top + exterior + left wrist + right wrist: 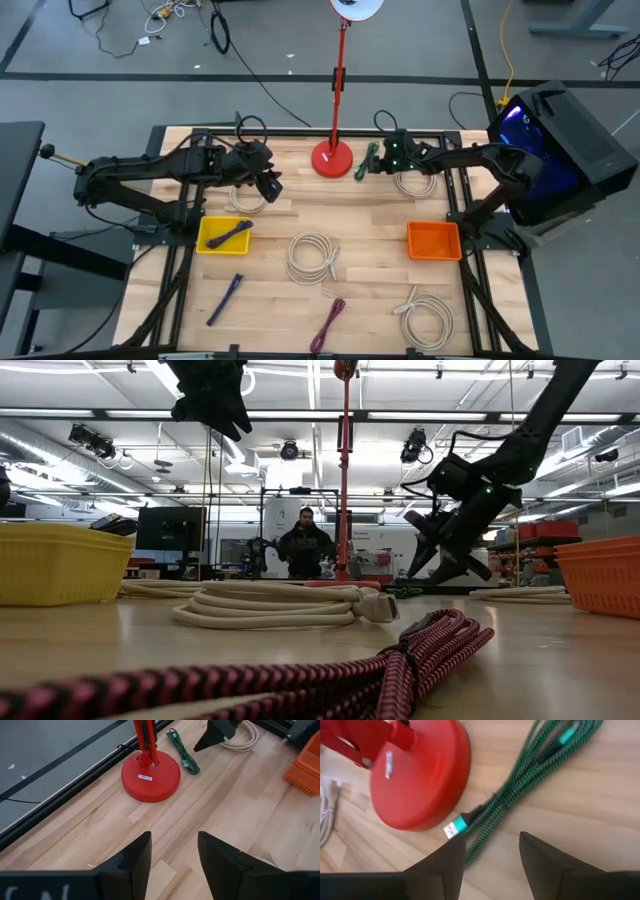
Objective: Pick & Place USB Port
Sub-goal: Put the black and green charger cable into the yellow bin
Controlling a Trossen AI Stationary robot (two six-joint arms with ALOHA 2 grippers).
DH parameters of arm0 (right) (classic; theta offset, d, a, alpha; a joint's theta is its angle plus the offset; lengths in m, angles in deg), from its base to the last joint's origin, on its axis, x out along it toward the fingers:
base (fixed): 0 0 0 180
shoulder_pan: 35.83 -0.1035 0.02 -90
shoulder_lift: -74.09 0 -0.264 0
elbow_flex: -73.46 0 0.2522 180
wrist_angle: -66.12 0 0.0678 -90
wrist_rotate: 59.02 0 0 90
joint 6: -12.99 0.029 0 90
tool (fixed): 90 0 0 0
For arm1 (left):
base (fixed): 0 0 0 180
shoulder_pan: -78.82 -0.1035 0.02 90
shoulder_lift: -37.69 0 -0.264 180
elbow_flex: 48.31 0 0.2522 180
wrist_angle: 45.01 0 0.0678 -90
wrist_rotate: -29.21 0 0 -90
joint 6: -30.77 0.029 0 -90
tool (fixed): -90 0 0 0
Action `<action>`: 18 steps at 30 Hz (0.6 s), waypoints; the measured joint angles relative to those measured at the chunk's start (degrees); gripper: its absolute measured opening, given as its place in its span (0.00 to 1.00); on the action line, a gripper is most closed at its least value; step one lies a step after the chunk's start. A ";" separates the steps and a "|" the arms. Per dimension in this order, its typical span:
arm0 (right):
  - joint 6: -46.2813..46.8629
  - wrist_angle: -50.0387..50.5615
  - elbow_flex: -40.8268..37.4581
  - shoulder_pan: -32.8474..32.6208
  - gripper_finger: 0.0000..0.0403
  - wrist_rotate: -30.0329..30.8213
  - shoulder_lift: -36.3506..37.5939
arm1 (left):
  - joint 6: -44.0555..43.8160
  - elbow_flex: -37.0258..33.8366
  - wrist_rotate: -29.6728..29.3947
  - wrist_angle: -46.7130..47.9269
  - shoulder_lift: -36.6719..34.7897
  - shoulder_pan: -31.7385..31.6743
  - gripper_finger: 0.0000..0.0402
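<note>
- High view: right gripper (372, 160) sits at the far middle of the table (370, 225), just right of the red lamp base (332, 158), over a bundled green USB cable (371, 157).
- Right wrist view: the green cable (530, 775) lies on the wood beside the red base (417, 775), its metal plug end just ahead of the right gripper (490, 852). Fingers (545, 857) stand apart with bare wood between them; nothing held, no contact with the cable that I can see.
- Low view: right gripper (440, 550) hangs a little above the table top, fingers spread, pointing down.
- Left gripper (270, 187) is over the far left part of the table, above a coiled white cable (247, 196). Left wrist view shows the left gripper (174, 855) with fingers (137, 857) parted fairly wide and empty, well clear of the wood.
- Left wrist view also takes in the red base (151, 777), the green cable (183, 755) just right of it, and the tip of the right gripper above that cable.
- Yellow bin (224, 235) on the left holds a purple cable (232, 234). Orange bin (434, 241) on the right.
- Loose on the table: a white coil (312, 257) in the middle, another white coil (427, 315) near right, a purple cable (225, 298) near left, a pink-and-black cable (328, 324) at the near edge, and one more white coil (412, 183) under the right arm.
- Low view: a person (306, 547) stands in the room behind the table.
</note>
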 joint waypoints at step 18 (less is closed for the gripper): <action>-0.13 -1.80 2.10 -1.55 0.47 1.11 -4.47 | 1.80 -0.04 0.02 -0.33 0.15 0.00 0.42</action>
